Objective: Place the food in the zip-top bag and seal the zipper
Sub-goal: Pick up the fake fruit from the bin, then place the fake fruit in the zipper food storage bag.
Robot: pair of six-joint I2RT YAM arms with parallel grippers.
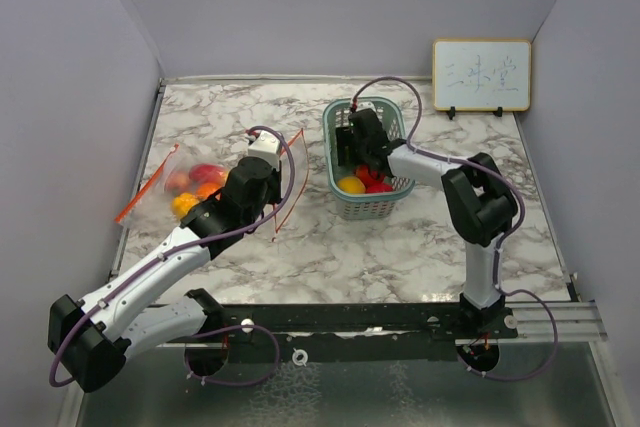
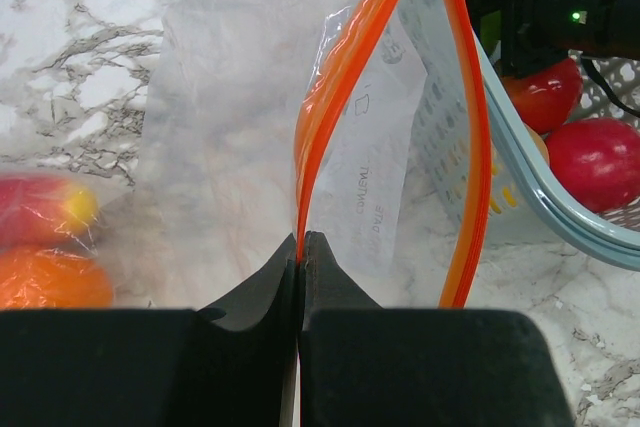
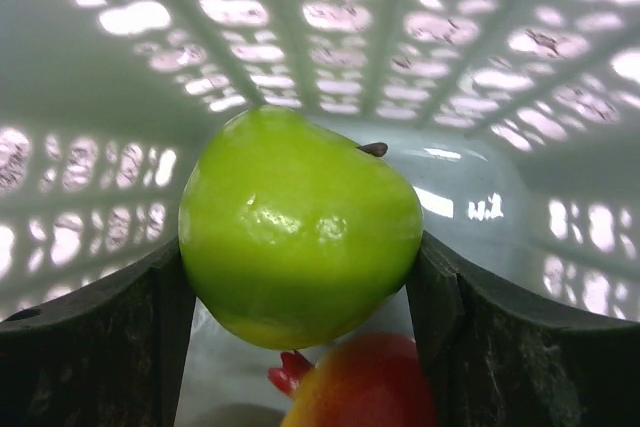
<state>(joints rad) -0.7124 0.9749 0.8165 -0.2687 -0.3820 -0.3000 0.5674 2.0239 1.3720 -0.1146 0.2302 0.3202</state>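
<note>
My left gripper [image 2: 301, 242] is shut on the orange zipper strip of the clear zip-top bag [image 2: 240, 97] and holds its mouth open toward the basket. Several pieces of food [image 1: 200, 182], red, orange and yellow, lie inside the bag on the left. The pale teal lattice basket [image 1: 340, 117] stands at centre right with a yellow fruit [image 1: 351, 185] and red fruits [image 1: 378, 185] in it. My right gripper [image 3: 300, 277] is down inside the basket. Its fingers press both sides of a glossy green fruit [image 3: 300, 227], and a red-and-yellow fruit [image 3: 365, 387] lies below.
A small whiteboard [image 1: 481, 75] stands at the back right of the marble table [image 1: 400, 247]. Lilac walls close the left, back and right sides. The basket's rim [image 2: 560, 207] sits just to the right of the bag's open mouth.
</note>
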